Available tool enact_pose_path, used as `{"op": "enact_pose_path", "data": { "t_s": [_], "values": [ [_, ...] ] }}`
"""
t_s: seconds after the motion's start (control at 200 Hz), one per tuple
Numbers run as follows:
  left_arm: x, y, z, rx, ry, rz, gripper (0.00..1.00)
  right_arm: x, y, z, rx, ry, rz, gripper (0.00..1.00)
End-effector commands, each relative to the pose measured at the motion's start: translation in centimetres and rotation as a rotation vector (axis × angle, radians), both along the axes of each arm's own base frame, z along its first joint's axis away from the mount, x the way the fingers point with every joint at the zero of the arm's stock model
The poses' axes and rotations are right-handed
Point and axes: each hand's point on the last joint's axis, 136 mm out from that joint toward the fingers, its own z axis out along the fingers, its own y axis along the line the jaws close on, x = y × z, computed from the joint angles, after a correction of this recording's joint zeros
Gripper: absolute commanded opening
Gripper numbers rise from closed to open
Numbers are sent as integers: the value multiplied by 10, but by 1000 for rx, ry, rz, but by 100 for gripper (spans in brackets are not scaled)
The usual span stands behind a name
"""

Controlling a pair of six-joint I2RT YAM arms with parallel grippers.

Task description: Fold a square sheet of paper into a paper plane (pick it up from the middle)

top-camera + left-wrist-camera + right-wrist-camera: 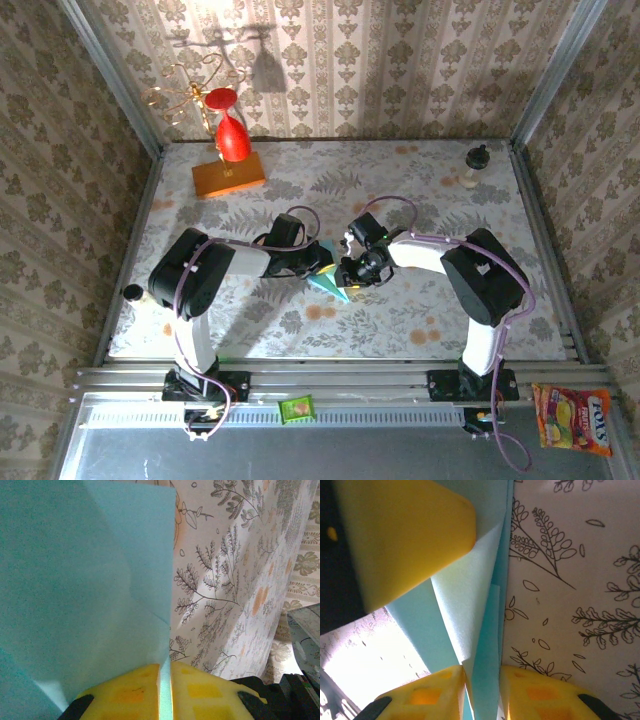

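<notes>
At the middle of the table [430, 195], well apart from every edge, the left arm [215, 268] and right arm [470, 268] reach inward so that their wrists nearly meet. This puts the work where both arms have reach. The square sheet of paper [330, 284], creased into layered flaps, appears to lie on the table between them, with one pointed corner toward the near edge. The left gripper [165, 680] is clamped on one margin of the sheet. The right gripper [482, 690] is part open around layered folds close beside it. Judgement: opposed holds would keep the thin paper taut so that a crease can be set. A left fingertip [405, 535] lies against a flap, probably steadying it.
</notes>
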Motion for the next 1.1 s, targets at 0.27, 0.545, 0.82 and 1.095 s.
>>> {"op": "enact_pose_path", "data": {
  "t_s": [0.27, 0.545, 0.82, 1.095],
  "values": [
    [-10, 15, -21, 87, 49, -1, 14, 2, -3, 25, -2, -39, 5, 39],
    [-11, 15, -22, 87, 52, -4, 14, 8, -3, 19, -23, -28, -6, 40],
    [-12, 15, -23, 87, 53, -3, 14, 15, -6, 12, -67, -21, -38, 36],
    [-11, 14, -22, 83, 51, -2, 14, 9, -10, -4, -98, 23, -31, 30]
  ]
}}
